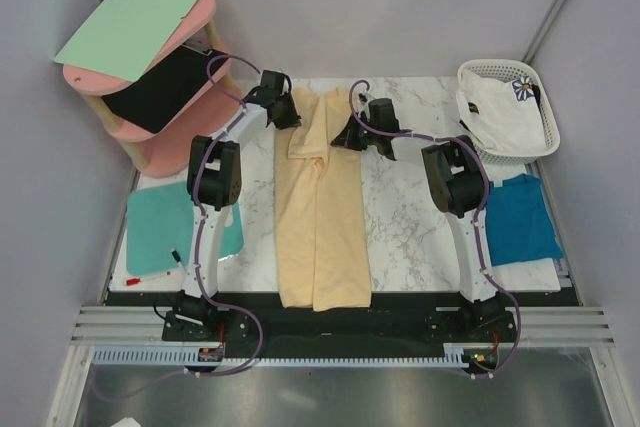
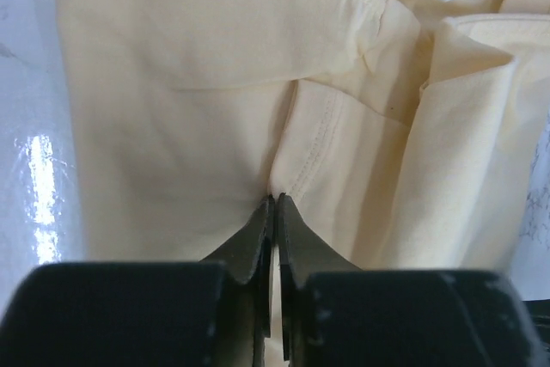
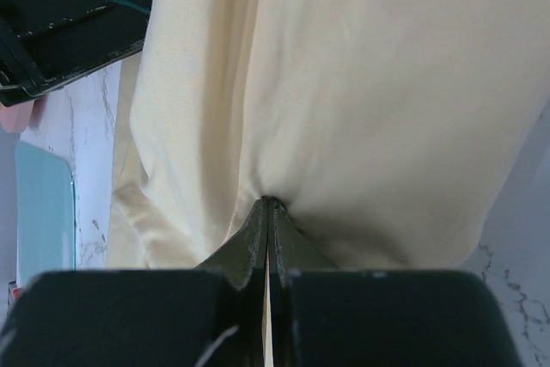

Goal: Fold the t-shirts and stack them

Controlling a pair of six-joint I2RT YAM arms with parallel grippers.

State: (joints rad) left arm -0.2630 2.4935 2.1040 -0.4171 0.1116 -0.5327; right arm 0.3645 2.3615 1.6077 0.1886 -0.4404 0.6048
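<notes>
The pale yellow t-shirt [image 1: 320,217] lies as a long folded strip down the middle of the marble table [image 1: 400,227]. At its far left corner my left gripper [image 1: 288,115] is pinched shut on a fold of the yellow cloth [image 2: 215,83]; the fingertips [image 2: 262,221] meet on the fabric. At the far right edge my right gripper [image 1: 345,135] is shut too, and the yellow cloth [image 3: 369,83] puckers at its tips [image 3: 271,205]. A teal-blue t-shirt [image 1: 515,217] lies flat at the right edge. The white t-shirt [image 1: 495,112] sits in the basket.
A white lattice basket [image 1: 545,97] stands at the back right. The turquoise board [image 1: 165,227] lies at the left with a red pen [image 1: 150,275] by it. A pink two-tier shelf [image 1: 150,142] with a green clipboard [image 1: 130,22] stands at the back left.
</notes>
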